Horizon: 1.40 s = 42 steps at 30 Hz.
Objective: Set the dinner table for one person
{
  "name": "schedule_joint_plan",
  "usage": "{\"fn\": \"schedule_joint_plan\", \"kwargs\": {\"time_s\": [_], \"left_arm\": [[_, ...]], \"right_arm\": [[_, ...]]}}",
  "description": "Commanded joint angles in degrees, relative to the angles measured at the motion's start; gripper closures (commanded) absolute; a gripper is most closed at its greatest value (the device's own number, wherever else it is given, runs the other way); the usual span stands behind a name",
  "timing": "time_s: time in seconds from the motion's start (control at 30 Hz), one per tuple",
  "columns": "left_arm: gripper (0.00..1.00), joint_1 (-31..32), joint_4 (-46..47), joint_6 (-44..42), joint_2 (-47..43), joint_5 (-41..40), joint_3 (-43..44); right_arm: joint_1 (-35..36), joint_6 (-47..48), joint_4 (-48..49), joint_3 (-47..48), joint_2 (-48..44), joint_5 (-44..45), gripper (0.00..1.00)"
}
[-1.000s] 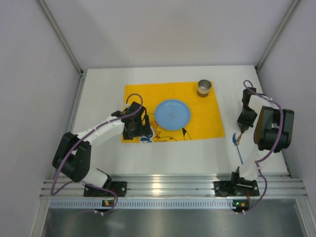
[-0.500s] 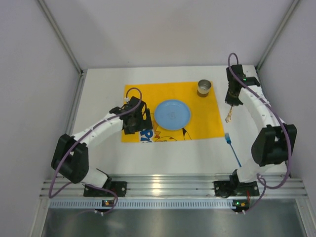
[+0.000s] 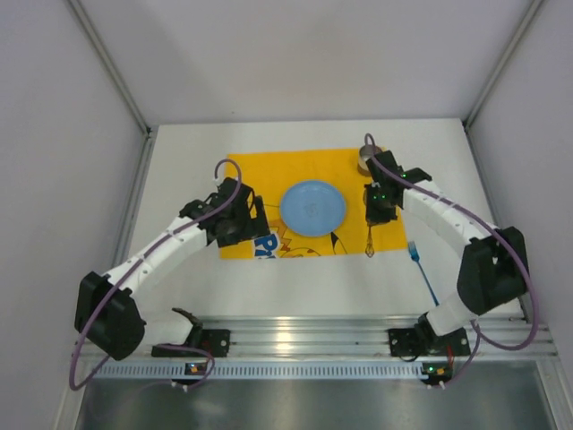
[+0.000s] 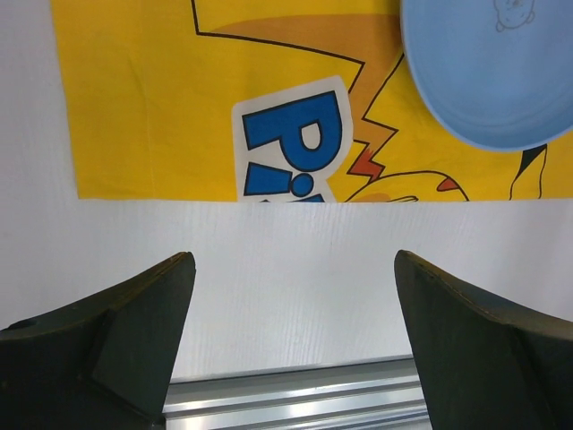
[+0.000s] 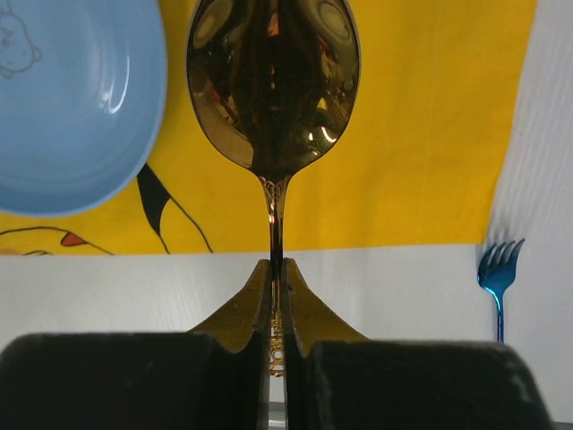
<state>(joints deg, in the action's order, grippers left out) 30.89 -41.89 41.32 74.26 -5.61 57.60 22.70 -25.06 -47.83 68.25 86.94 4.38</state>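
- large white matte rectangular dinner table sits under everything, and on its near right part a slim blue metal fork lies flat just off the right edge of the yellow printed cloth mat, tines pointing away from the bases
- right gripper has its fingers pinched tight on the thin handle of a shiny gold metal spoon, bowl at the free end over the mat's right part, between the fork and the round light-blue plate; can't tell if it touches the cloth
- step looks like laying the spoon right of the plate: lower slowly, bring the handle parallel to the fork, stay clear of the plate rim, release only once it rests flat, since the thin handle could twist in the pinch
- left gripper has its fingers wide apart and holds nothing, over the mat's near left edge; best kept out of the way
- farthest is a small round metal cup at the mat's far right corner, partly behind the right arm — mind the elbow
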Motion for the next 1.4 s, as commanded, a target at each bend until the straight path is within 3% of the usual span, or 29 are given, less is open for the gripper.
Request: {"fn": "schedule_joint_plan", "kwargs": {"time_s": [0.0,0.23,0.67,0.77,0.8,0.87,1.0,1.2,1.37], "left_arm": [[0.02,0.3,-3.2,1.2,-3.8,-1.4,-0.6],[0.02,0.3,-6.9,2.5,-8.4,-3.4,-2.2],[0.01,0.3,-10.2,3.6,-11.4,-5.0,-2.3],[0.01,0.2,-10.8,3.4,-10.5,-4.6,-1.1],[0.01,0.3,-11.0,3.4,-10.3,-4.5,-0.5],[0.02,0.3,-11.2,3.2,-9.6,-4.4,0.1],[0.02,0.3,-11.5,3.0,-8.6,-4.8,1.5],[0.02,0.3,-10.8,3.3,-7.8,-4.5,0.9],[0.01,0.3,-7.1,4.5,-8.8,-3.4,-2.5]], "right_arm": [[0.1,3.1,6.1,3.5,4.4,-0.1,1.0],[0.1,6.5,5.7,10.6,14.6,2.2,1.0],[0.2,6.0,6.3,15.0,23.4,6.5,0.97],[0.2,5.1,7.4,14.8,23.7,7.3,0.86],[0.2,4.8,7.4,14.7,23.8,7.2,0.7],[0.2,4.5,7.6,14.7,23.6,7.1,0.58],[0.4,5.0,7.4,13.8,20.5,6.9,0.45],[-0.5,6.3,4.7,8.3,6.4,10.8,0.4],[-6.4,3.9,0.6,-3.2,-4.9,7.3,0.39]]}}
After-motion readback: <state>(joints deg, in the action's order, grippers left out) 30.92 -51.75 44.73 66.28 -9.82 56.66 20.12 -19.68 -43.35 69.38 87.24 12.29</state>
